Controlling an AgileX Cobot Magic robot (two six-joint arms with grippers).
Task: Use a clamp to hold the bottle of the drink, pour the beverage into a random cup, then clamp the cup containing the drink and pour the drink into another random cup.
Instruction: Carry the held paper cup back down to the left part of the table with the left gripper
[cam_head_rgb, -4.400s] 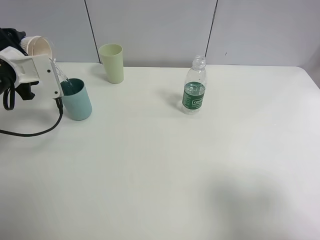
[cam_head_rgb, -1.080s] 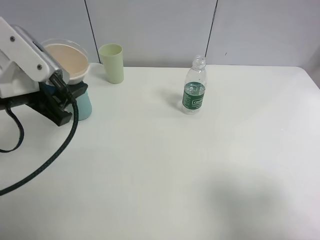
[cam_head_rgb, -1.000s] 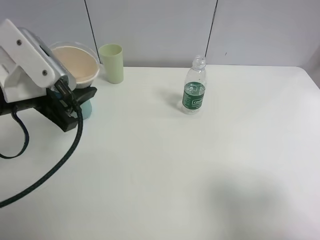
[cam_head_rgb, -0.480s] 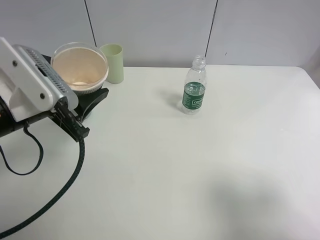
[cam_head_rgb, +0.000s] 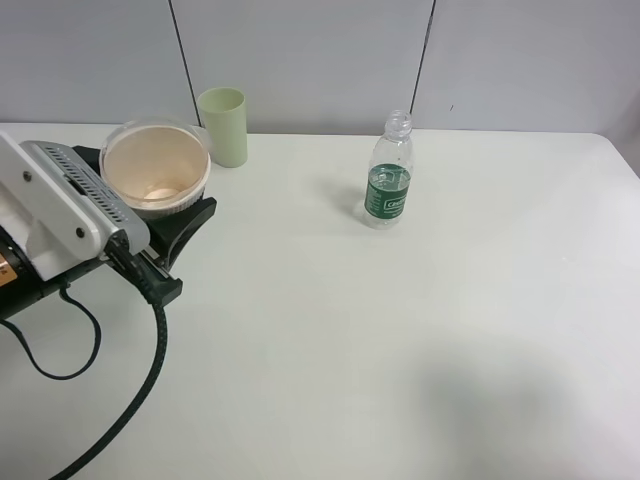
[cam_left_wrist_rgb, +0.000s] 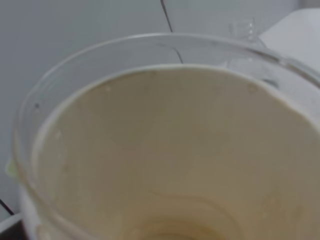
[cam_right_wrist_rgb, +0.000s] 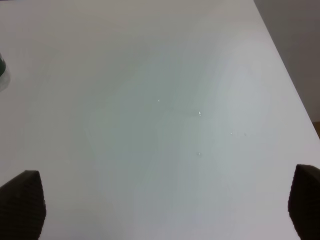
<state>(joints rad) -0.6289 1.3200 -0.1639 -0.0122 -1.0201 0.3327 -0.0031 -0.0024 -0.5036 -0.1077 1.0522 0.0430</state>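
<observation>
My left gripper (cam_head_rgb: 172, 222) is shut on a beige cup (cam_head_rgb: 155, 168) and holds it upright above the left side of the table. The cup's inside fills the left wrist view (cam_left_wrist_rgb: 170, 160), with only a small residue at the bottom. The teal cup is hidden behind the held cup and the arm. A pale green cup (cam_head_rgb: 222, 125) stands at the back left. The uncapped drink bottle (cam_head_rgb: 388, 172), with a green label and some liquid in it, stands at the back middle. My right gripper (cam_right_wrist_rgb: 162, 205) is open over bare table and does not show in the exterior view.
The white table (cam_head_rgb: 400, 330) stretches to the right and front. A black cable (cam_head_rgb: 150, 350) hangs from the left arm over the table's front left. A few droplets (cam_right_wrist_rgb: 199, 114) lie on the table under the right gripper. A grey wall stands behind the table.
The left arm has turned the beige cup from tipped over the teal cup to upright, and moved it forward and right, so it now hides the teal cup.
</observation>
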